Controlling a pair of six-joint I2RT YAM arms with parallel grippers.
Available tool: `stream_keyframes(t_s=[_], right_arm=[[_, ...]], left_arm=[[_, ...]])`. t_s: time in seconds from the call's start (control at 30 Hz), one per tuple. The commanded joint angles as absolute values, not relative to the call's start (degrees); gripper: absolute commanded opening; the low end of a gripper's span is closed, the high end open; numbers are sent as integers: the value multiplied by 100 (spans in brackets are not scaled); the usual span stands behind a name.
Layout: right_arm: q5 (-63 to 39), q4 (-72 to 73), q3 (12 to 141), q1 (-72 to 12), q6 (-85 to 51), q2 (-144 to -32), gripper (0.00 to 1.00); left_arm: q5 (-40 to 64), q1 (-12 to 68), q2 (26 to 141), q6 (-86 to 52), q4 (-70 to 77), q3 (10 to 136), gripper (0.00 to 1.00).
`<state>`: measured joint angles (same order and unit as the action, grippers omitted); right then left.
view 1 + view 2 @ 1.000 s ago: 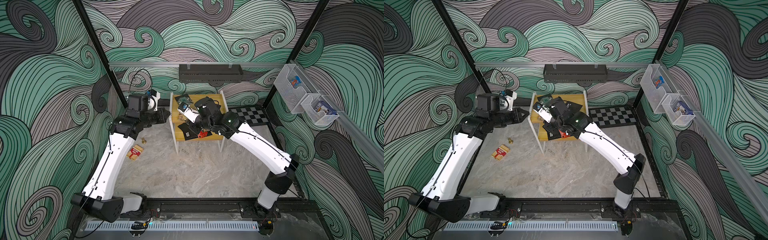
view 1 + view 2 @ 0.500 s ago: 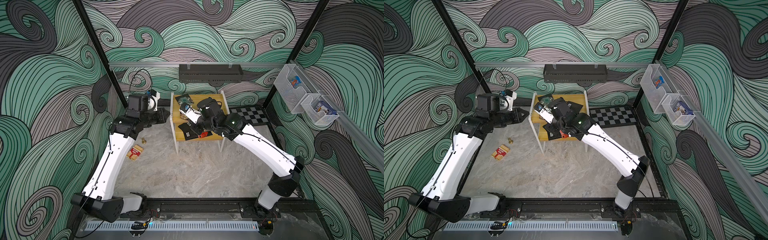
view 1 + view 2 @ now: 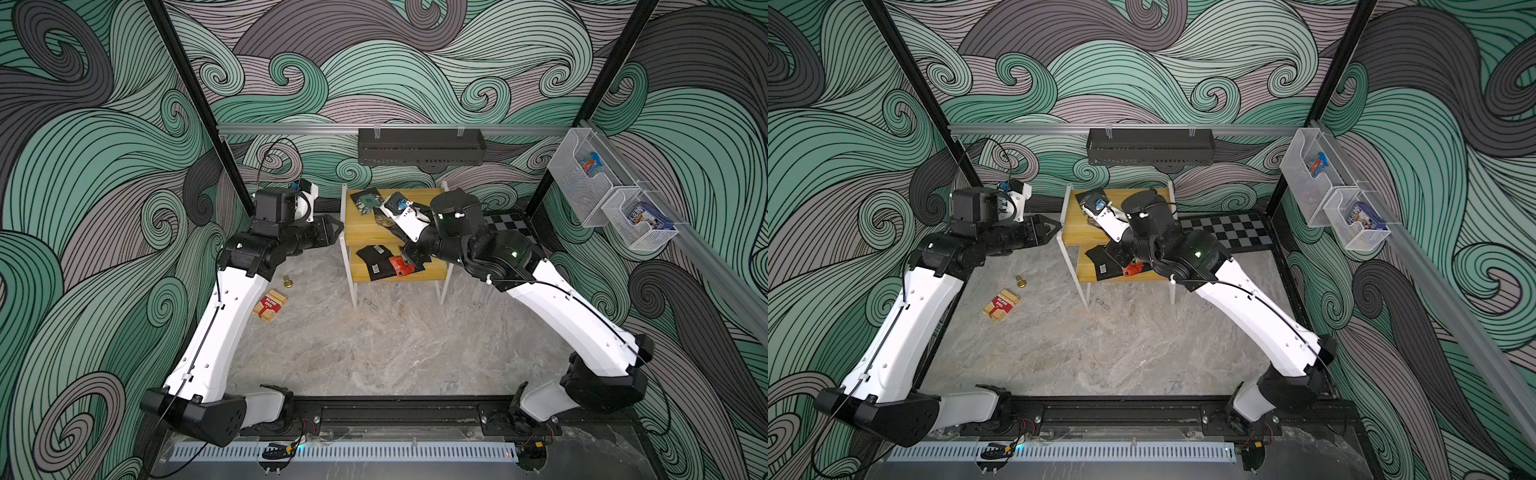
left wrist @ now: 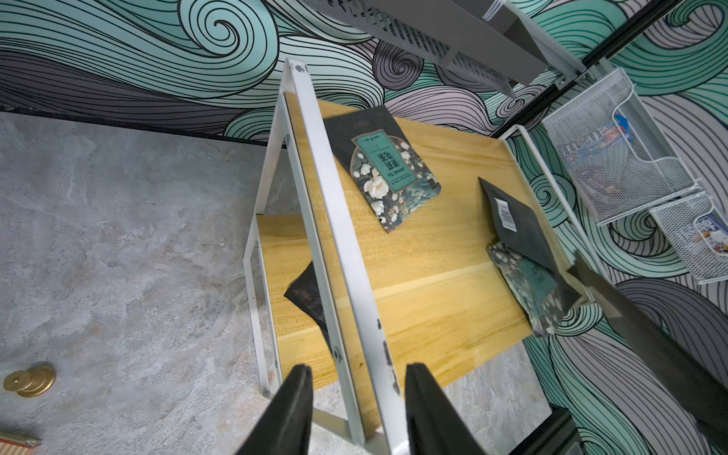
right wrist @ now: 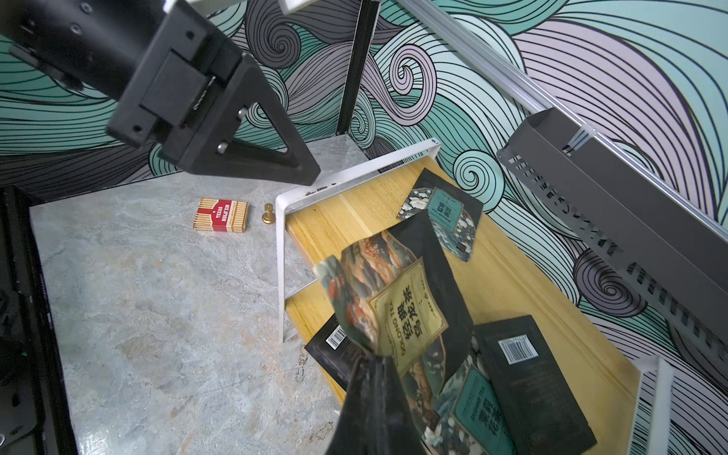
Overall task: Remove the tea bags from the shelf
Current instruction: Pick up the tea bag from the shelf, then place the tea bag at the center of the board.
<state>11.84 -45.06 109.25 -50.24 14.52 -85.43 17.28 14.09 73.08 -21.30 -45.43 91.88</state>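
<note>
Right wrist view; right gripper [image 5: 374, 356], jaws pressed together on the lower edge of a tan tea bag [image 5: 398, 311]. The bag is crumpled and curled, standing up from the jaws; its face has a tan label reading OOLONG TEA, framed by dark mountains with red touches.

Shelf [image 5: 280, 256]: white metal frame, two yellow wooden boards; directly beyond the right jaws.

Other tea bags:
- teal floral tea bag [image 5: 441, 214], flat on the upper board, well beyond the jaws;
- black barcode tea bag [image 5: 524, 378], flat, just beside the jaws;
- jasmine tea bag [image 5: 476, 413], teal label, between that one and the jaws;
- lower black tea bag [image 5: 337, 346], white barcode, on the lower board, close on the jaws' other side;
- red tea bag [image 3: 400, 266], seen in a top view on the lower board, under the right jaws.

Left wrist view; left gripper [image 4: 356, 374], jaws apart, with the shelf's white top rail running between them; whether either touches the rail cannot be told.
</note>
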Motion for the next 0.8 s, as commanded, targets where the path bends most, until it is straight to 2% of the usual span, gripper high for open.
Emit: stream_keyframes(t_s=[0.0, 0.33, 0.57, 0.77], right_arm=[[1364, -4417, 10703, -5037, 1243, -8174, 0], [1955, -4414, 9198, -4743, 463, -6781, 0], [2224, -4427, 7716, -3818, -455, -5715, 0], [1968, -4414, 6875, -2770, -1124, -5589, 0]], left_arm=[[1592, 1441, 6962, -2176, -4535, 9045, 44], [1506, 1441, 6346, -2405, -4540, 8204, 47], [1268, 1441, 6018, -2460, -4363, 7301, 48], [1167, 1440, 5883, -2621, -4023, 6625, 48]])
